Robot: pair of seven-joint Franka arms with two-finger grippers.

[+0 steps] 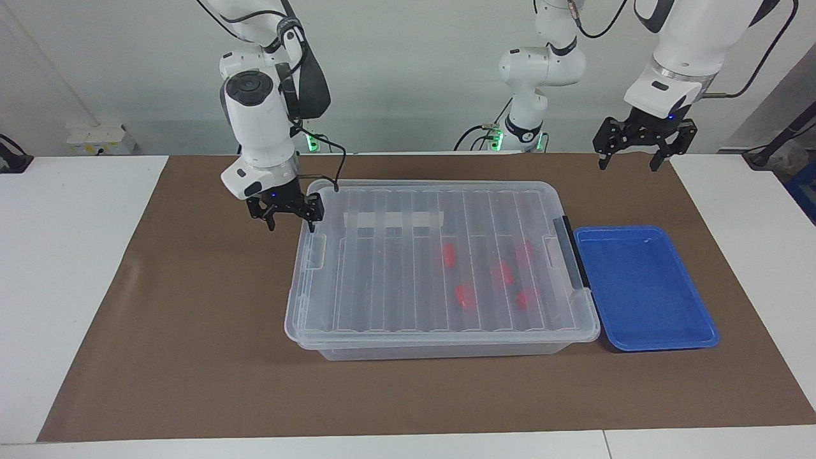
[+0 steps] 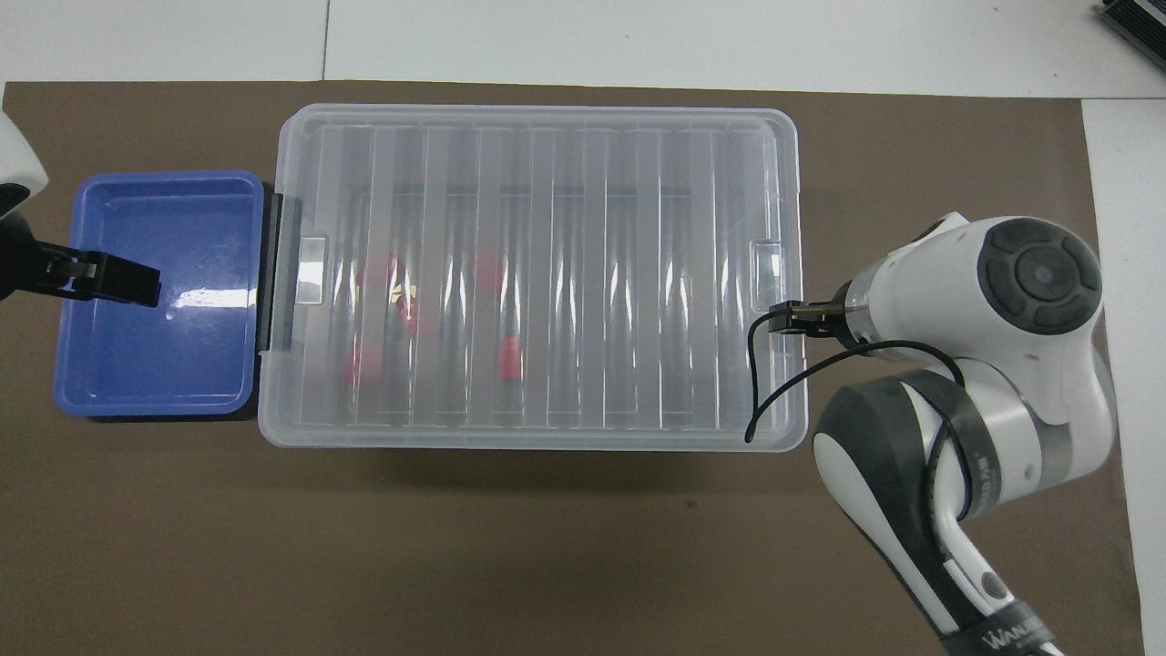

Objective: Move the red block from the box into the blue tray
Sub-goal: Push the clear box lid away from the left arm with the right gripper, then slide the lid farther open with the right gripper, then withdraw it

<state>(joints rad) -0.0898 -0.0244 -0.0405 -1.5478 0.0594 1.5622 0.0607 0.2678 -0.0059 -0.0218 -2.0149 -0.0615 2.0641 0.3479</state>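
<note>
the clear plastic storage box [image 1: 440, 268] sits on the brown mat [image 1: 191, 331] in the middle of the table, its ribbed see-through lid [image 1: 395, 255] closed on top and its black handle [image 1: 572, 259] on the short side toward the left arm's end. five red blocks lie inside, seen through the lid, all in the half of the box nearer the handle; one red block [image 1: 449, 255] lies closest to the box's middle, with the others grouped between it and the handle. the blue tray [image 1: 644, 290] rests on the mat just beside the handle end of the box, nothing in it. the right gripper [image 1: 292, 224] hangs over the short edge of the box toward the right arm's end, beside the lid's clip; its jaws stand apart and hold nothing, and whether a fingertip touches the lid cannot be told. a black cable [image 2: 774, 383] loops from its wrist over the corner of the lid. the left gripper [image 1: 627, 167] is raised well clear of the table at the left arm's end, over the mat and the blue tray, jaws spread wide and empty.
</note>
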